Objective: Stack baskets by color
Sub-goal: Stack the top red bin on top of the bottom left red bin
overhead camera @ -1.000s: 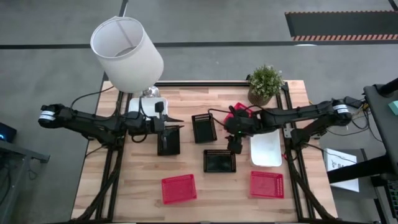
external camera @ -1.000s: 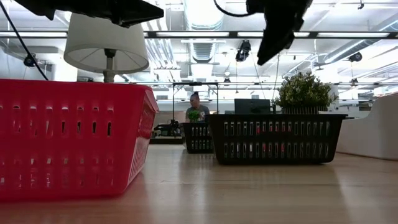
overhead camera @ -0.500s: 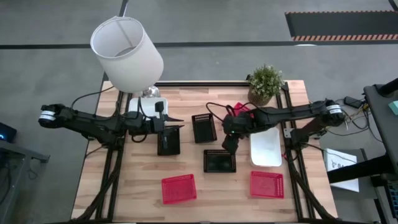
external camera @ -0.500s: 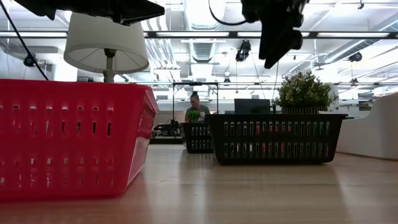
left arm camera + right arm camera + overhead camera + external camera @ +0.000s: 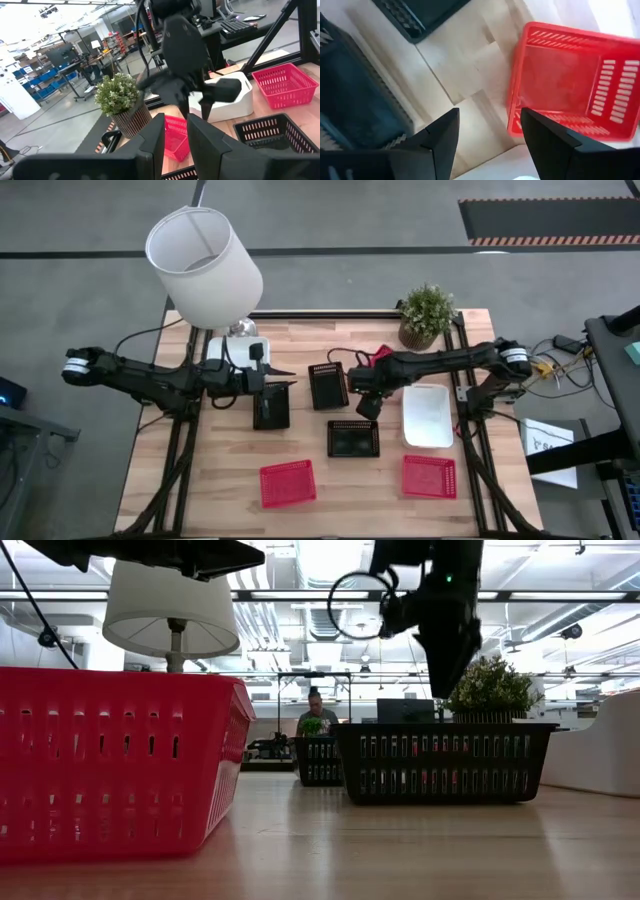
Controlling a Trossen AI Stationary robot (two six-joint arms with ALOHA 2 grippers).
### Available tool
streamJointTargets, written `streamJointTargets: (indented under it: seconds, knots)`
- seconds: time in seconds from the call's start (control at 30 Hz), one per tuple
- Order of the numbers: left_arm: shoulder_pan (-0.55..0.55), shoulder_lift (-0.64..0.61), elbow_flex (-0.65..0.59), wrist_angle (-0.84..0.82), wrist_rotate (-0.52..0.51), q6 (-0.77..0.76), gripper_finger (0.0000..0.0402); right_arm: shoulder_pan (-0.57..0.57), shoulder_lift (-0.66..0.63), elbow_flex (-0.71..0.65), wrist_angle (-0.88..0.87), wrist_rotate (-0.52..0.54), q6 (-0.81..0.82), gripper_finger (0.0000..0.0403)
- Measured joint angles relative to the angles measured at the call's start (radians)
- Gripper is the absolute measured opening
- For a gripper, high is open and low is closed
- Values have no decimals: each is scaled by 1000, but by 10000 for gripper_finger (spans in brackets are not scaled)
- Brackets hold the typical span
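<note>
The right gripper (image 5: 365, 404) hangs with fingers spread above the bare wood between two black baskets (image 5: 354, 438), empty. The left gripper (image 5: 283, 387) is empty, held level high above the table, and a third black basket (image 5: 271, 406) rests on the table below it. These mesh trays look light, stiff and thin-walled; grip one wall at its top edge. Two red baskets (image 5: 287, 483) sit near the front, and a white basket (image 5: 427, 416) lies beside the right arm.
</note>
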State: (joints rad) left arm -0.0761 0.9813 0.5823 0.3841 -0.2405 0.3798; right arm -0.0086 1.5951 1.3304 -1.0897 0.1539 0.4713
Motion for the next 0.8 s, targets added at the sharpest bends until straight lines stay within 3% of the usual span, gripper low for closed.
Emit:
streamJointTargets:
  seconds: [0.23,0.5,0.8]
  knots:
    - [0,0,0,0,0,0,65,-12,81,-2,1,86,-70,203]
    - [0,0,0,0,0,-1,65,-25,137,-5,32,104,-127,200]
    - [0,0,0,-1,0,-1,65,-50,142,-17,103,120,-151,124]
